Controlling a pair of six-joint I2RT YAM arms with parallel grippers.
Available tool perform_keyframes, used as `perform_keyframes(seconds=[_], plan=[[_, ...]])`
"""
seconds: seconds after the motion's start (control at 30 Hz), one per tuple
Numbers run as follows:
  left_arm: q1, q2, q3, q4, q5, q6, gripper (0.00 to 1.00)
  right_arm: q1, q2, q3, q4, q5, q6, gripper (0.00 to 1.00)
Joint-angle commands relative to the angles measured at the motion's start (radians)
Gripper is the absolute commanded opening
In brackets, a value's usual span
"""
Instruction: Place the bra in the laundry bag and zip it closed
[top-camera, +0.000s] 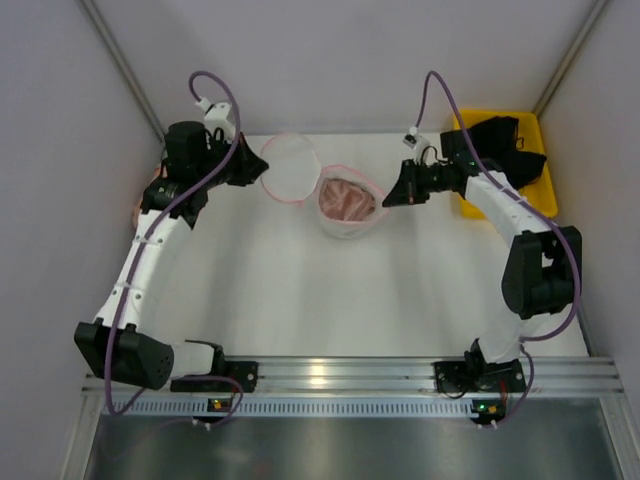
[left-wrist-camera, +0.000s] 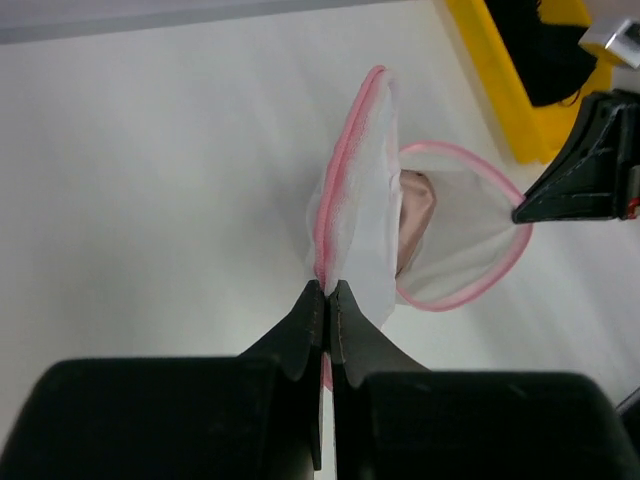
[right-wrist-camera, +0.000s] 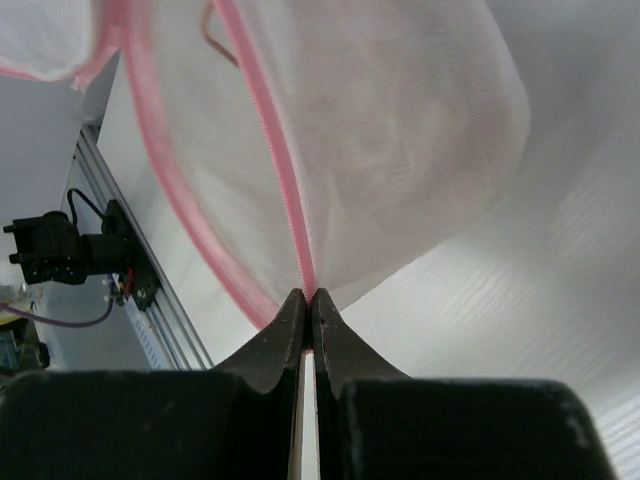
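The laundry bag hangs open between my two grippers at the table's back middle, its round mesh lid flipped up to the left. The pale pink bra lies inside the pouch; in the left wrist view it shows as a pink lump behind the lid. My left gripper is shut on the lid's pink zip rim. My right gripper is shut on the pouch's pink zip rim. The bag fills the right wrist view.
A yellow plastic bin with a black garment stands at the back right, behind my right arm. A peach patterned piece peeks out at the left wall under my left arm. Grey walls enclose the table.
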Motion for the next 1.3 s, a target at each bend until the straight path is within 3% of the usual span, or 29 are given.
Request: perform_keyframes(seconds=[0.0,0.23,0.5,0.6,0.63,0.67,0.73,0.83,0.97,1.03,1.1,1.27], plan=[[-0.094,0.015,-0.052,-0.026,-0.170,0.150,0.00,0.041,-0.013,0.038,0.033,-0.022,0.032,0.00],[-0.243,0.030,-0.018,-0.023,-0.428,0.338,0.00,0.067,-0.026,-0.033,0.105,-0.050,0.130,0.00],[-0.442,0.190,0.049,0.100,-0.703,0.539,0.00,0.113,-0.037,-0.137,0.186,-0.142,0.204,0.03],[-0.499,0.231,0.020,0.264,-0.775,0.688,0.00,0.130,-0.075,-0.172,0.177,-0.215,0.178,0.14],[-0.510,0.240,0.005,0.346,-0.784,0.726,0.00,0.124,-0.101,-0.183,0.170,-0.246,0.181,0.27],[-0.521,0.257,-0.003,0.383,-0.786,0.761,0.00,0.115,-0.115,-0.195,0.169,-0.257,0.184,0.33],[-0.546,0.277,-0.033,0.459,-0.764,0.856,0.00,0.057,-0.160,-0.244,0.179,-0.265,0.220,0.49],[-0.572,0.294,-0.087,0.581,-0.685,0.959,0.00,-0.096,-0.210,-0.307,0.238,-0.231,0.294,0.64],[-0.613,0.259,-0.235,0.719,-0.483,1.071,0.00,-0.264,-0.218,-0.281,0.205,-0.131,0.224,0.71],[-0.628,0.236,-0.343,0.922,-0.406,1.184,0.00,-0.289,-0.191,-0.238,0.167,-0.095,0.173,0.71],[-0.633,0.210,-0.505,1.125,-0.242,1.269,0.00,-0.290,-0.160,-0.200,0.177,-0.091,0.167,0.72],[-0.633,0.126,-0.682,1.197,-0.044,1.375,0.00,-0.286,0.006,-0.073,0.186,-0.131,0.147,0.83]])
